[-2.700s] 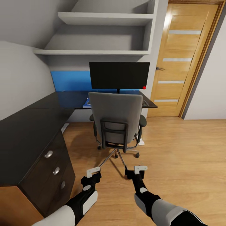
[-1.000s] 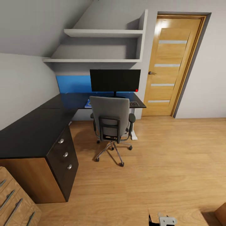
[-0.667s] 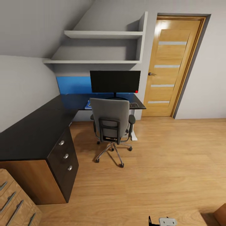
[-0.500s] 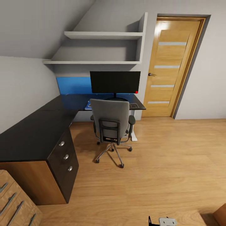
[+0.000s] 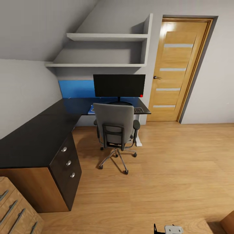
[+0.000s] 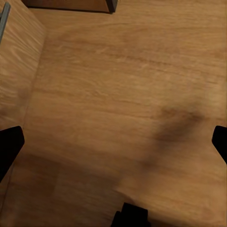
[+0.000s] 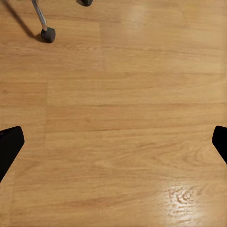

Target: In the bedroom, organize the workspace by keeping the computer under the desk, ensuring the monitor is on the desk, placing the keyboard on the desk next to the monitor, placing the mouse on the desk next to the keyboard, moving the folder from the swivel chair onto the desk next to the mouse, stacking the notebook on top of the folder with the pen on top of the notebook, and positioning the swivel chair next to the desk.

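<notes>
I have backed well away since the close-up: the desk [image 5: 35, 136] now shows whole, the swivel chair [image 5: 117, 125] tucked against it below the monitor [image 5: 119, 85]. Keyboard [image 5: 139, 110] sits on the desktop. Both my grippers hang over bare floor [image 7: 123, 118], fingers spread, empty. Layout looks finished.

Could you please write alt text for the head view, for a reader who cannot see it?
A grey swivel chair stands at an L-shaped black desk carrying a wide black monitor. Empty wall shelves hang above; a wooden door is on the right, above wood flooring.
</notes>
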Robot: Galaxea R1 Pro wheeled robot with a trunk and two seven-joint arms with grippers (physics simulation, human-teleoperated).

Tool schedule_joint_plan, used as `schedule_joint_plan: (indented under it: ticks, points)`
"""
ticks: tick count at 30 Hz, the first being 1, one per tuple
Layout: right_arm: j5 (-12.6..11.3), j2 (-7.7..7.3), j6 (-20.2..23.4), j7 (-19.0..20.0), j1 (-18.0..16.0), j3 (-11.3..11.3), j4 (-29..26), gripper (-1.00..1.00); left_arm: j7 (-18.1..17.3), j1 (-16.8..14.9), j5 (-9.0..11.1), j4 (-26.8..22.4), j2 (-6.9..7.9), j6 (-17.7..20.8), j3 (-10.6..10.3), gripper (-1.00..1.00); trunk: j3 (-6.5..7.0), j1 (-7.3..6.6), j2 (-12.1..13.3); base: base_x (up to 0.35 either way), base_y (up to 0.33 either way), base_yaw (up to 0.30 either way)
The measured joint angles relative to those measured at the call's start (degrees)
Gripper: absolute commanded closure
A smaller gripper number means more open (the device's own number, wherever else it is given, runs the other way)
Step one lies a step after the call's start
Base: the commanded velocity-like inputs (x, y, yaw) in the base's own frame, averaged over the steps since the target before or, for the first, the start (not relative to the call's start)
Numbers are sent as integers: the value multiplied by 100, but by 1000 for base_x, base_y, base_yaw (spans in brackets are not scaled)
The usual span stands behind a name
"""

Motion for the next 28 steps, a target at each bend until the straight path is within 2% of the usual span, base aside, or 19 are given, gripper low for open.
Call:
schedule_joint_plan:
  ticks: [11, 28]
  points:
    - [0, 0, -2, 0, 0, 0, 1, -100, -243, 0, 10, 0, -11, 18, 6, -100, 197, -241, 440, 0, 0, 0]
    - [0, 0, 2, 1, 0, 0, 2, -100, -297, 0, -7, 0, -3, 17, -21, -100, 502, -614, 1122, 0, 0, 0]
